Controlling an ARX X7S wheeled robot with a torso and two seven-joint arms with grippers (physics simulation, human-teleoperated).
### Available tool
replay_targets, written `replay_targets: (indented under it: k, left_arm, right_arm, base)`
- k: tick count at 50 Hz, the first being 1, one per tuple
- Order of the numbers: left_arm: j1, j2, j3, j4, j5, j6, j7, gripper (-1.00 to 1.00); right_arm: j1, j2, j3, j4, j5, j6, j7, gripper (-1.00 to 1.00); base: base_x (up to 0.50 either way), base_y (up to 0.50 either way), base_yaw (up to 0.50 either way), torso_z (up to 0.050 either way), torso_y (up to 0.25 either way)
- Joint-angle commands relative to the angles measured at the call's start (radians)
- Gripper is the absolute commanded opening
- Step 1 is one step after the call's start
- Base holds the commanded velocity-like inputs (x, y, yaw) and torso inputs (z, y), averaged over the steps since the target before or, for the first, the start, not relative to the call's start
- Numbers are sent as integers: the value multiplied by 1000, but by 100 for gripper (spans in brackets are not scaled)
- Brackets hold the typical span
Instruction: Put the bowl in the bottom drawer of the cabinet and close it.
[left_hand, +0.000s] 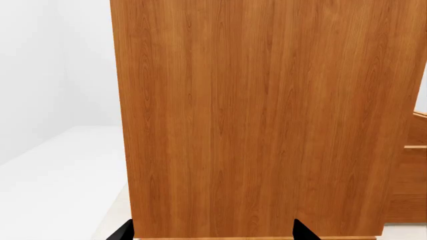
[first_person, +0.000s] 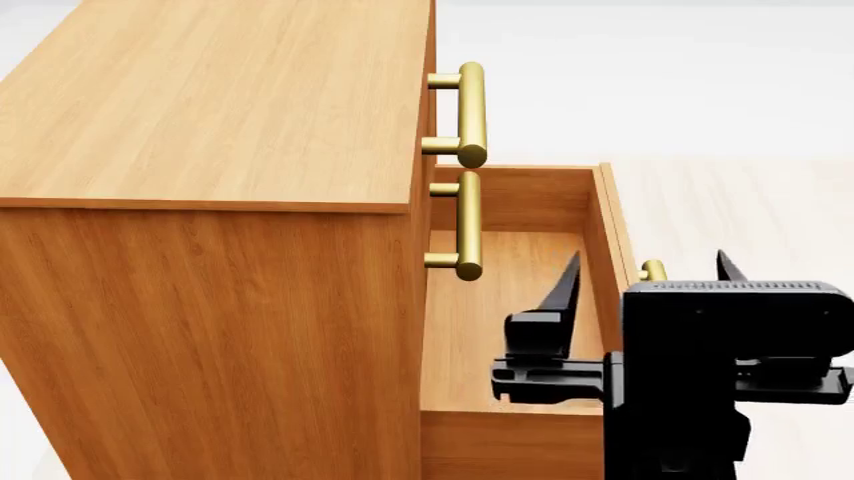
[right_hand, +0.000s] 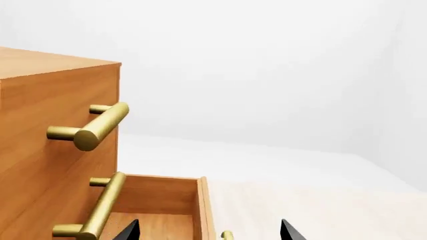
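Bowl: not visible in any view. From the head view the cabinet (first_person: 214, 200) stands at left with its bottom drawer (first_person: 514, 300) pulled out, its inside showing bare wood where visible. The right gripper (first_person: 643, 280) hangs over the drawer's front edge, fingers (first_person: 561, 290) spread wide and holding nothing, one on each side of the drawer's brass handle (first_person: 653, 270). Two upper handles (first_person: 470, 115) show only in the head and right wrist views. The left wrist view shows just the cabinet's plain side, with the left gripper (left_hand: 213, 231) spread wide close to it.
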Motion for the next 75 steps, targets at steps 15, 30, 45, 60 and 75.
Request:
replay_targets:
  k: [15,30,45,60,75]
  left_arm:
    - [-5,-12,11,-4,-4,3,-15,100]
    - [-8,-19,19,0,-3,1,-25,100]
    - [-7,-25,25,5,-4,1,-34,100]
    - [-9,-30,32,4,-4,1,-41,100]
    - [-10,-34,36,0,-6,6,-46,100]
  right_arm:
    - [176,23,-53,275,14,130,-39,100]
    - [242,29,-68,371,41,214,-69,100]
    - [293,20,-38,433,75,326,-80,100]
    - [311,17,-18,455,105,380,-93,100]
    - [317,15,-3,525,113,402,-93,100]
  base:
    - [0,0,0,0,0]
    - [0,0,0,0,0]
    - [0,0,0,0,0]
    - [0,0,0,0,0]
    - [0,0,0,0,0]
